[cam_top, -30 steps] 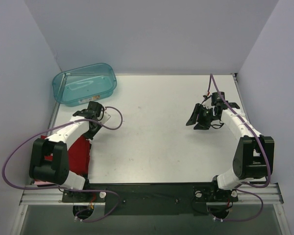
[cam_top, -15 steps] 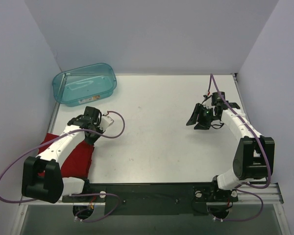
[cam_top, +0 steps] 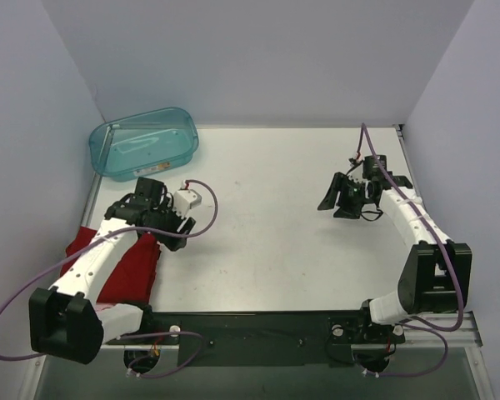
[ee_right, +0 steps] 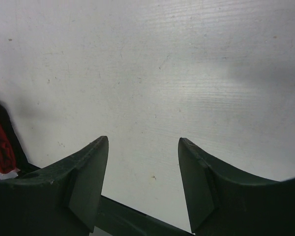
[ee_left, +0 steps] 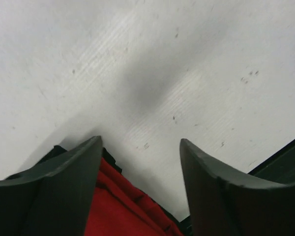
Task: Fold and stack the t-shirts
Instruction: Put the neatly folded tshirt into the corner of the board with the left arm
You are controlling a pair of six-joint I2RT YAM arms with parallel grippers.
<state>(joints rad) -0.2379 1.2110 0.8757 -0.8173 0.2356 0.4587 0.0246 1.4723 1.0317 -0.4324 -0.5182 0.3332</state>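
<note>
The dark red t-shirt lies bunched at the table's near left edge, partly under my left arm. My left gripper hovers over the shirt's right border, open and holding nothing. In the left wrist view the gripper has its fingers wide apart, with folds of the red t-shirt low between them and bare table beyond. My right gripper hangs open above bare table at the right. In the right wrist view the gripper is empty, and a sliver of the red t-shirt shows at the left edge.
A translucent teal tub stands at the back left corner. Lilac walls close in the table on three sides. A black mounting rail runs along the near edge between the arm bases.
My left gripper was shut with the red t-shirt under it. It has opened and shifted slightly right, leaving the shirt spread wider at the left edge. The right gripper barely moved.
</note>
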